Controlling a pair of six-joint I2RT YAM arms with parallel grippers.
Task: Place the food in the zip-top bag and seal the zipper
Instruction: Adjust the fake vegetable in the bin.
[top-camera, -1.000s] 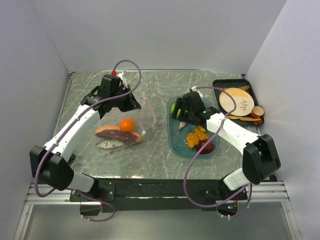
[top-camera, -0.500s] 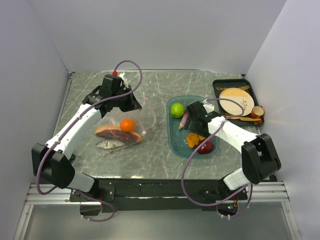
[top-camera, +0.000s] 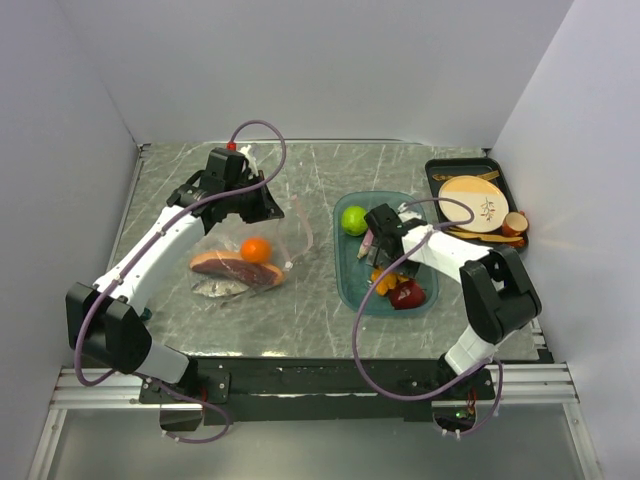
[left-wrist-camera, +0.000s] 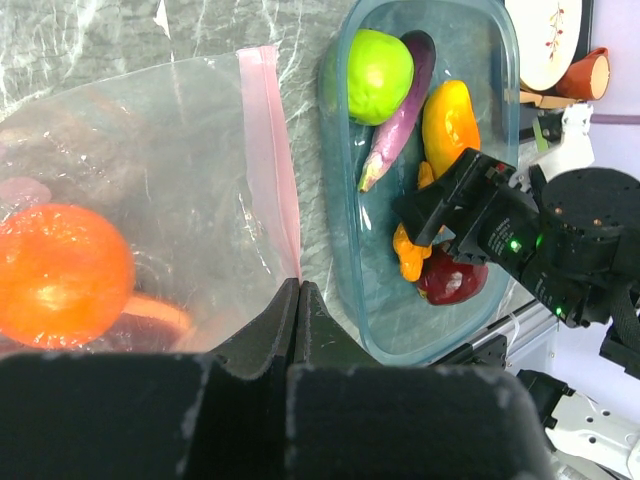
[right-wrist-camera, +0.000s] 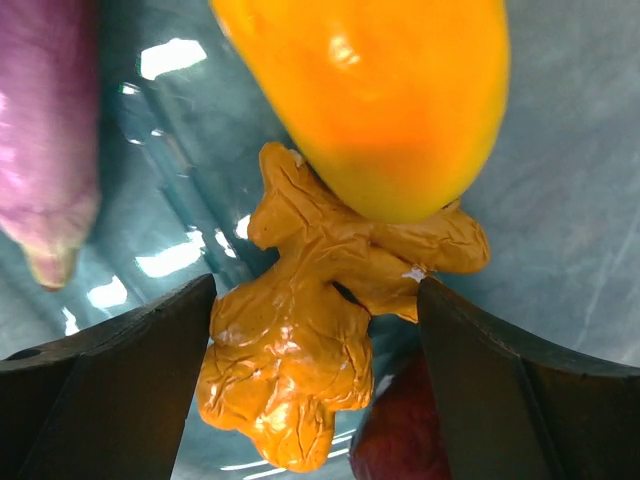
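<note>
Food (left-wrist-camera: 448, 120) mostly waits in the teal tray (top-camera: 345, 285); right gripper (right-wrist-camera: 315, 340) has dropped from the lime (top-camera: 353, 219) to mid-tray, jaws wide astride the orange-yellow bit (right-wrist-camera: 300, 370), pickup likely next; left gripper (left-wrist-camera: 298, 300) pinches the zip-top bag (left-wrist-camera: 170, 180) mouth, counter's left half.

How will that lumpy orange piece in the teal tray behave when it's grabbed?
The lumpy orange piece looks glossy, so it may slip in the open right gripper. Its knobbly shape probably won't roll, but the smooth yellow piece lying against it may shift.
</note>
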